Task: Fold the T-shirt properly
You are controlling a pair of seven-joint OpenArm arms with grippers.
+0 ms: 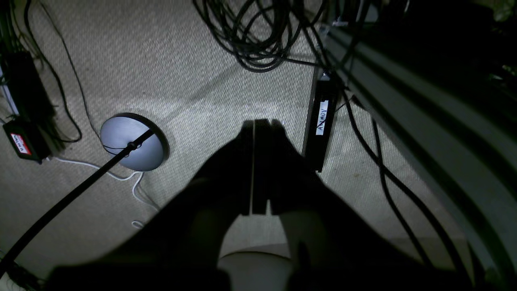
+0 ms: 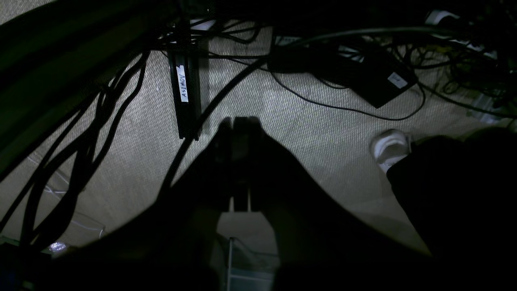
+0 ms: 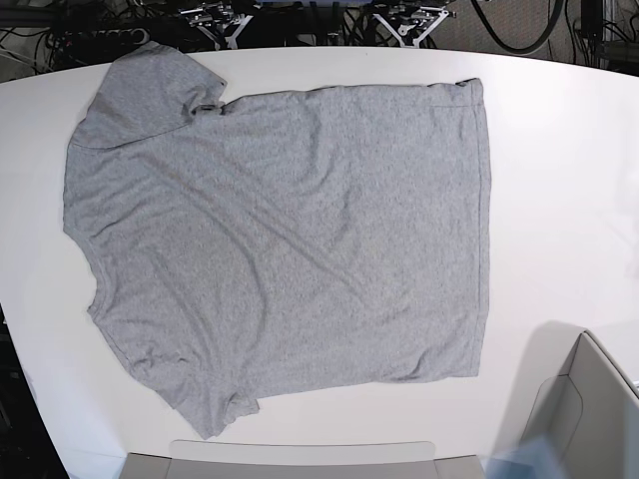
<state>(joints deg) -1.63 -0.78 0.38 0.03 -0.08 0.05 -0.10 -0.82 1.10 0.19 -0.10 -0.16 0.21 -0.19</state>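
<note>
Base view: the T-shirt (image 3: 280, 259) lies spread flat on the white table (image 3: 559, 200), plain grey side up, no lettering visible. Its hem runs along the right side; the sleeves point toward the top-left and bottom-left. The upper sleeve is partly folded over near the collar, and shallow wrinkles cross the body diagonally. Both grippers appear at the top edge of this view, beyond the far side of the table. A grey bin (image 3: 584, 419) is cut off at the lower-right corner, and a pale flat edge is cut off along the bottom margin; its identity cannot be determined.

Left wrist view: the left gripper (image 1: 255, 123) appears only as a dark silhouette, detail lost in shadow. Its two fingers stand pressed together with a thin seam between them, holding nothing. The arm points down at beige carpet (image 1: 181, 72), well away from the garment. A round lamp base (image 1: 131, 141) with a black pole, coiled black cables (image 1: 250, 40) and a labelled black box (image 1: 321, 121) lie on the floor.

Right wrist view: the right gripper (image 2: 238, 121) is likewise silhouetted, fingers closed against each other and empty, aimed at the carpet. The right side of this view is too dark to read, apart from a white shoe (image 2: 389, 147).
</note>
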